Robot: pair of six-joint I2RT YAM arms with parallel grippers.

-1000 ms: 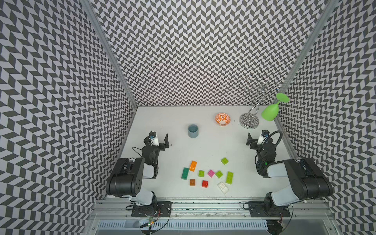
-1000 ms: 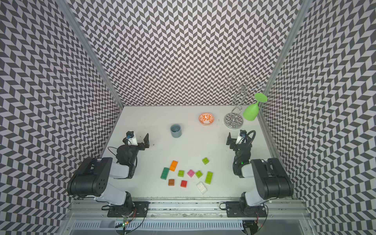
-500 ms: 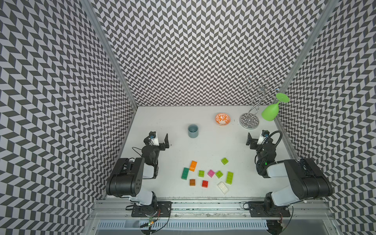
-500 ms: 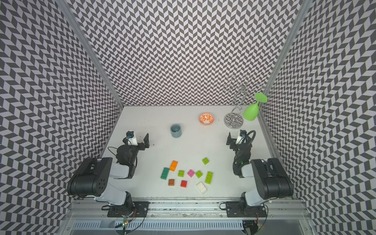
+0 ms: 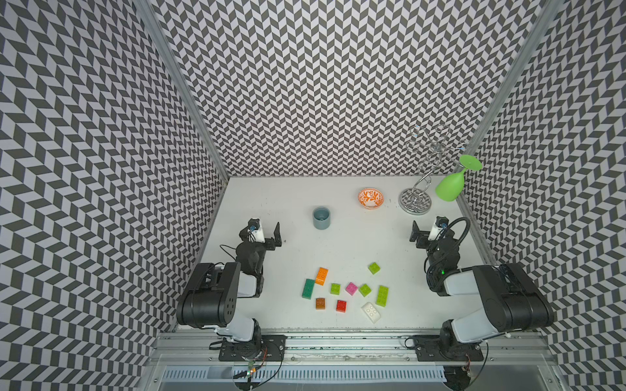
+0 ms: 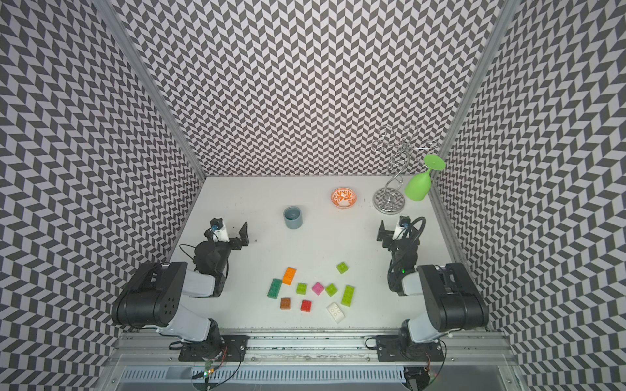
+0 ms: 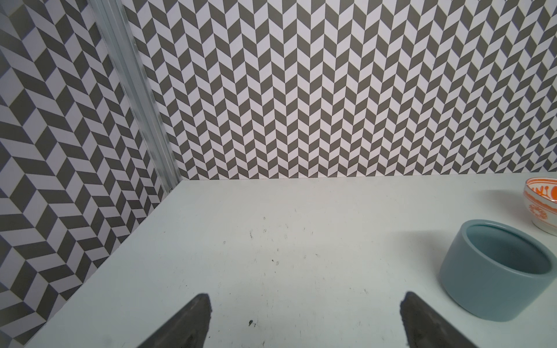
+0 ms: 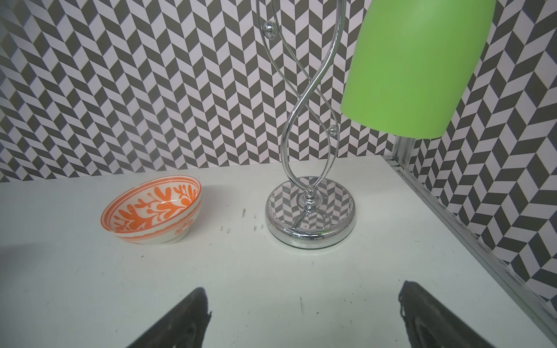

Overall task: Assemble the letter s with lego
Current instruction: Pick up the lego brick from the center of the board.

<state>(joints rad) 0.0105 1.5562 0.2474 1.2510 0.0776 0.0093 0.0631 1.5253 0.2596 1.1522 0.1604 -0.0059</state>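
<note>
Containers first. The grey-blue cup (image 5: 321, 217) stood upright on the table (image 5: 338, 247), approx. midway btw. the side edges and closer to the back edge. In the left wrist view its blue outer wall and inside showed. The orange-patterned bowl (image 5: 371, 198) sat near the back edge, to the right of the cup, showing just its painted leaves. At the back right corner a chrome rack (image 5: 415, 202) carried a green wine glass (image 5: 450, 186), hanging mouth down above the table.

The lego (image 6: 301, 288) lay loose near the front edge, about its middle, none stacked. The orange brick (image 5: 321, 276) was just beside the dark green brick (image 5: 308, 288). The pink brick (image 5: 351, 288) lay btw. two lime squares. The brown brick (image 5: 320, 303), red brick (image 5: 341, 305) and white brick (image 5: 370, 312) lay nearest the front edge.

The left gripper (image 7: 304, 322) hovered near the left edge, jaws wide apart, holding nothing, w/ the cup near it. The right gripper (image 8: 301, 316) was near the right edge, jaws also wide apart and holding nothing, facing the bowl and the rack.

The lego showed only in the top views. The wrist views gave the cup's inside and the rack's mirror base.
</note>
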